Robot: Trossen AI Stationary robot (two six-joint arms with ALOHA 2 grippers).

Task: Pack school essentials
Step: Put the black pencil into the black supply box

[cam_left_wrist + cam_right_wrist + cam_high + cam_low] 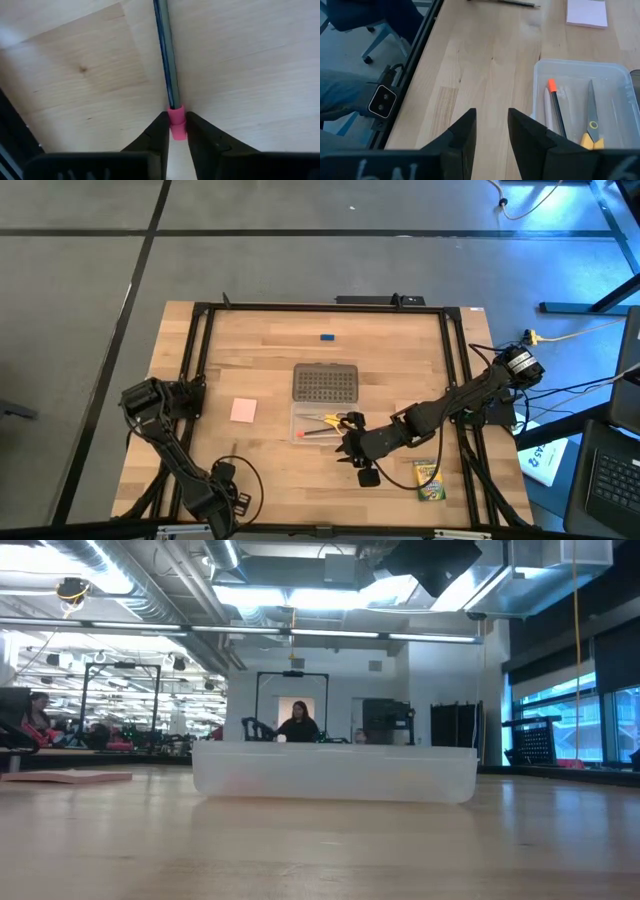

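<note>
My left gripper point(230, 468) is low over the table's near left part, shut on a thin dark pencil point(166, 55) with a pink eraser. My right gripper point(491, 125) is partly open well above the bare wood on the near side of the clear case point(322, 423), touching nothing. In the case point(580, 100) lie a pencil with an orange tip point(555, 107) and yellow-handled scissors point(591, 125). The pink pad point(243, 410) lies flat to the left of the case. The crayon box point(429, 479) lies near the right edge. The blue block point(326, 337) sits toward the far edge. My left gripper pinches the pencil's pink eraser end point(176, 116) between its two fingertips point(159, 131), one on each side. The fingers point almost straight down onto the pencil. The shaft point(169, 75) runs away from them along the wood toward the far edge.
The grey dotted lid point(325, 383) lies just beyond the case. A black frame point(200, 360) edges the table left, right and far. In the low view the case point(335, 772) stands mid-table with the pad point(65, 777) to its left; people sit in the room behind.
</note>
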